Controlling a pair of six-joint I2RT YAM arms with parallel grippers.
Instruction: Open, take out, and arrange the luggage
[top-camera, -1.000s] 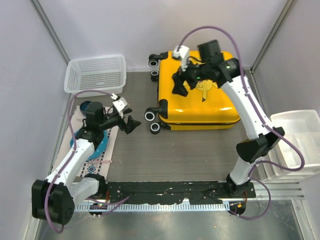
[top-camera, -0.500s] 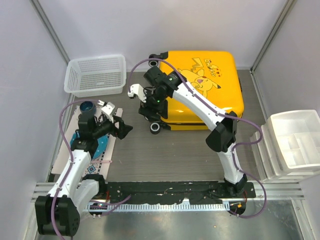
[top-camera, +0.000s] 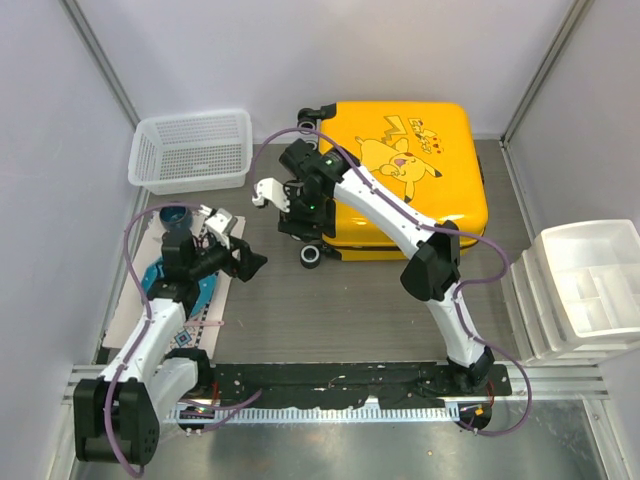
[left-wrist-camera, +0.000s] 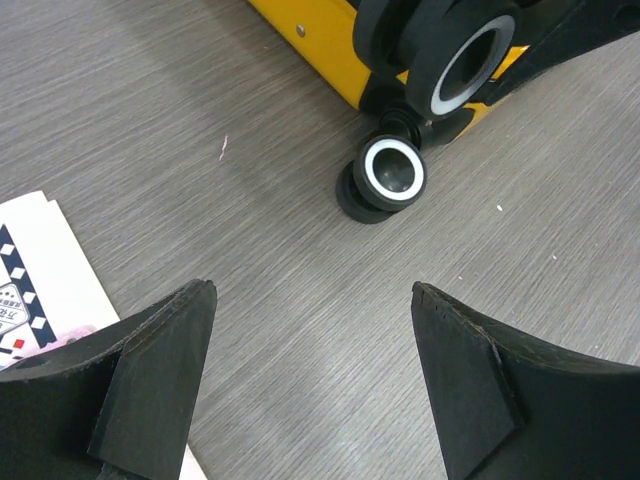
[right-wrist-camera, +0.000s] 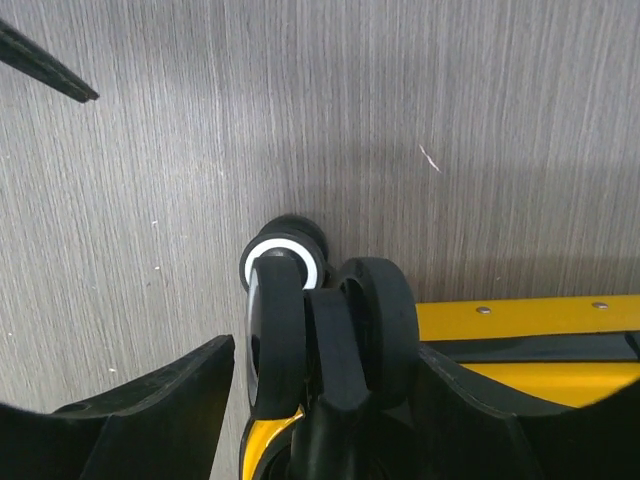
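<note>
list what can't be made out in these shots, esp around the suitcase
- Zip pulls on the suitcase: top view, too small, and the right arm covers its near-left corner.
- Suitcase interior: hidden in every view by the shut yellow shell.
- Whether the right gripper squeezes the caster wheels: right wrist view, fingers flank them, contact lost in shadow.
- The printed sheet: left wrist view, cut off by the left edge, text too small.

Bare table (top-camera: 340, 300) lies open from 6 to 8 o'clock, reaching between the left gripper's (left-wrist-camera: 312, 300) spread fingers. The suitcase (top-camera: 420, 170) blocks 12 to 2 o'clock. Its wheels (top-camera: 312, 255) jut toward 9 o'clock, one between the right gripper's (right-wrist-camera: 328, 360) parted fingers. A basket (top-camera: 190, 148) fills 10 o'clock, and drawer bins (top-camera: 585, 290) wall off 3 o'clock.
</note>
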